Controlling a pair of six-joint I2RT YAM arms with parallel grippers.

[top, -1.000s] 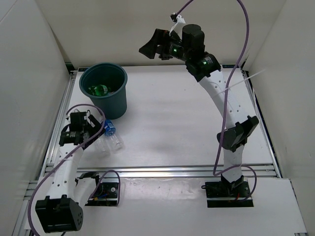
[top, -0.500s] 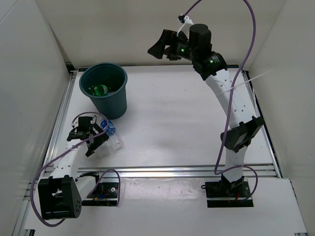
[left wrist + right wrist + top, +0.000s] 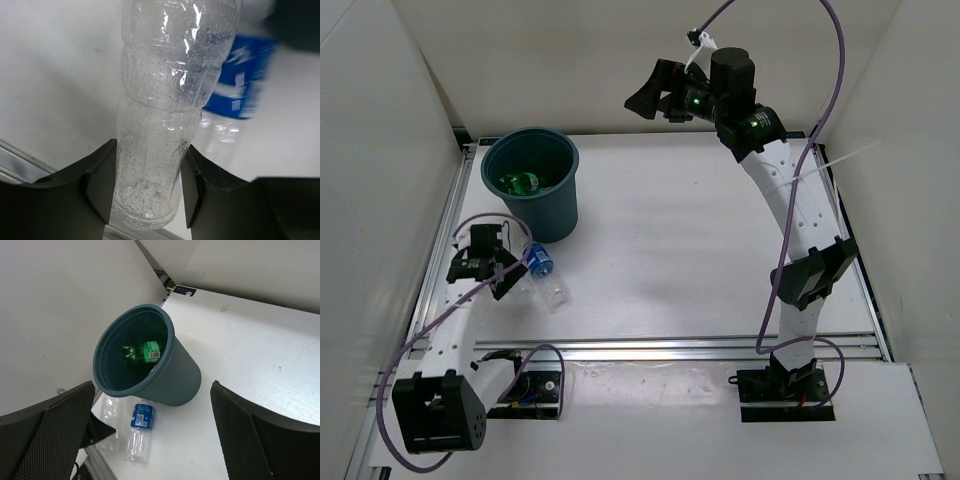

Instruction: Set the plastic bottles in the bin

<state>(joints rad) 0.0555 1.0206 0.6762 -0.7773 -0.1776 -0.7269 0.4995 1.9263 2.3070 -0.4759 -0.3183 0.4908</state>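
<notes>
My left gripper [image 3: 148,187] is shut on the lower body of the plain clear bottle [image 3: 165,100], which is now just above the table at the left [image 3: 518,288]. Right beside it lies the clear bottle with the blue label [image 3: 546,272] [image 3: 241,82] [image 3: 141,418]. The dark green bin [image 3: 558,205] [image 3: 180,374] stands just behind them. A bright green bottle [image 3: 520,183] [image 3: 145,351] lies inside it. My right gripper [image 3: 648,92] [image 3: 152,405] hangs open and empty, high above the back of the table.
A metal rail [image 3: 440,260] runs along the table's left edge, close to my left gripper [image 3: 490,272]. White walls enclose the table on the left, back and right. A purple cable loops over the left arm.
The left gripper's jaws have closed on the plain clear bottle, after standing open over it. The right arm swung slightly right a second ago and holds still now.
</notes>
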